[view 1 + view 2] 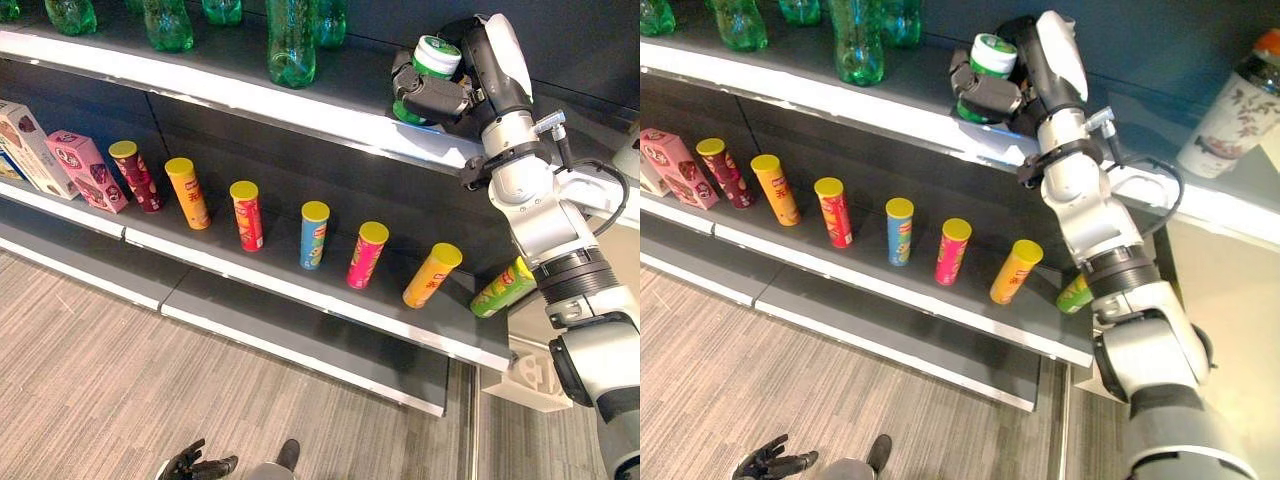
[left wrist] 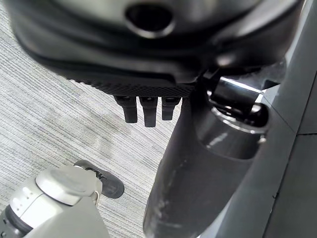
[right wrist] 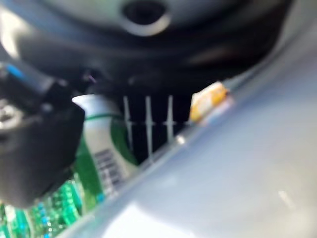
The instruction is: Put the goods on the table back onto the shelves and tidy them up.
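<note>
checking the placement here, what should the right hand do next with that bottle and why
Probably lower the bottle a little further and set it upright on the top shelf before letting go. The right hand is curled round the green, white-capped bottle right at the shelf's front edge, to the right of the green bottles standing there, so it looks close to placed.

Right hand [image 1: 437,97] fingers wrap the green can [image 1: 432,62], covering most of its body; can's lower part visible just above the shelf [image 1: 300,105] lip. Green bottles [image 1: 290,45] at 12 o'clock cut off by the top edge, caps unseen. Boxes [image 1: 30,145] at 9 o'clock cropped by the left edge. Green tube [image 1: 503,287] at 4 o'clock partly behind the right arm. Left hand [image 1: 198,464] at 6 o'clock cut by the bottom edge. Right wrist view blurred; yellow item [image 3: 208,106] unreadable. Patterned bottle [image 1: 1240,105] at 2 o'clock cropped.
</note>
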### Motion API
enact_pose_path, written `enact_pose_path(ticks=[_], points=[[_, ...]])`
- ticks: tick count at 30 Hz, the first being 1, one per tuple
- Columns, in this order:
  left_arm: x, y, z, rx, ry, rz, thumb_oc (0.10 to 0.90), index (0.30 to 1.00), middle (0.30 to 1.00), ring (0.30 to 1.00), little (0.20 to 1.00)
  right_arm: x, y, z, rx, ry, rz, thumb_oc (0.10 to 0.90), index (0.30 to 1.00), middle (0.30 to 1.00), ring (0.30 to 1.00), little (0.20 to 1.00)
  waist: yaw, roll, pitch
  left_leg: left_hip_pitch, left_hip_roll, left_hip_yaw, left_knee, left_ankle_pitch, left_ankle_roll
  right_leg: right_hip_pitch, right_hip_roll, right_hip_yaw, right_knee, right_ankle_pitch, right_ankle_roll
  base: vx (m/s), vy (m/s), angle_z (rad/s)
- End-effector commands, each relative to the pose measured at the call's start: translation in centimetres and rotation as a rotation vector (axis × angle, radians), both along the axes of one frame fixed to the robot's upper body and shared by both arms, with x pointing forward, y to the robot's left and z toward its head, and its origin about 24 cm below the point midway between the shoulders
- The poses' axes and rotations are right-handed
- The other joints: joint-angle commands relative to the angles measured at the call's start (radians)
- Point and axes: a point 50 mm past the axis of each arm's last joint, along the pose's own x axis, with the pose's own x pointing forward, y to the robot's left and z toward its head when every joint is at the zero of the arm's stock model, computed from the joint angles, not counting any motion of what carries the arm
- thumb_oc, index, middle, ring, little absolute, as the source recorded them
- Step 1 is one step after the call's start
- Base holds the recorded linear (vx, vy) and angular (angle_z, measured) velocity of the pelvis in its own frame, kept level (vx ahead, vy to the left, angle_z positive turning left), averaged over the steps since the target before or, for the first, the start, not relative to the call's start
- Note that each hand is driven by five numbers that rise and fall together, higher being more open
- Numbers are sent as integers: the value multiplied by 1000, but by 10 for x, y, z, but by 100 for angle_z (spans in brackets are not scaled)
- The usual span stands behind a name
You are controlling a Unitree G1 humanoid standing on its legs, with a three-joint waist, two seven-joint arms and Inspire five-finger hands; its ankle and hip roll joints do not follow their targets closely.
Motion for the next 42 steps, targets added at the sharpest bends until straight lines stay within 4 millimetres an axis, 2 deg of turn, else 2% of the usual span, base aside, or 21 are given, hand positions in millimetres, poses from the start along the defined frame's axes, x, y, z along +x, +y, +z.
enact_pose_path(ticks=[1, 12, 25, 39, 40, 41, 42], points=[[10, 12, 7, 71, -13, -90, 800, 900, 900, 900, 900, -24, 1, 60, -34, -251, 13, 400, 300, 300, 300, 300, -1, 1, -81, 34, 72, 44, 5, -75, -62, 17, -38, -3, 10, 20, 17, 0, 0, 0], [12, 10, 7, 72, -21, -102, 800, 900, 900, 900, 900, -28, 15, 61, -97, -256, 68, 400, 300, 300, 300, 300, -31, 12, -84, 53, 79, 78, 3, -84, -61, 12, -37, 34, 8, 20, 16, -3, -2, -8], [7, 8, 4, 65, 0, -86, 800, 900, 900, 900, 900, -23, 27, 57, -150, -213, 102, 400, 300, 300, 300, 300, -53, 6, -88, 70, 89, 110, 1, -92, -57, -2, -29, 77, 6, 24, 14, -5, -4, -8], [5, 7, 3, 60, 6, -80, 800, 900, 900, 900, 900, -19, 32, 52, -166, -188, 101, 400, 300, 300, 300, 300, -57, 8, -87, 68, 82, 106, 1, -91, -51, -2, -34, 74, 6, 28, 16, -1, 1, -1], [5, 7, 3, 62, 9, -80, 800, 900, 900, 900, 900, -19, 32, 53, -162, -191, 101, 532, 498, 498, 498, 498, -58, 7, -87, 69, 82, 106, 1, -91, -51, -1, -34, 74, 6, 28, 16, 0, 0, 0], [5, 7, 3, 62, 7, -76, 800, 900, 900, 900, 900, -19, 32, 53, -168, -196, 95, 800, 900, 900, 900, 900, -57, 7, -87, 69, 82, 106, 1, -91, -51, -1, -33, 75, 6, 27, 16, 0, 0, 0], [5, 7, 3, 62, 7, -76, 800, 900, 900, 900, 900, -19, 32, 54, -168, -196, 95, 800, 900, 900, 900, 900, -57, 7, -87, 69, 82, 106, 1, -91, -51, -1, -33, 75, 6, 27, 16, 0, 0, 0]])
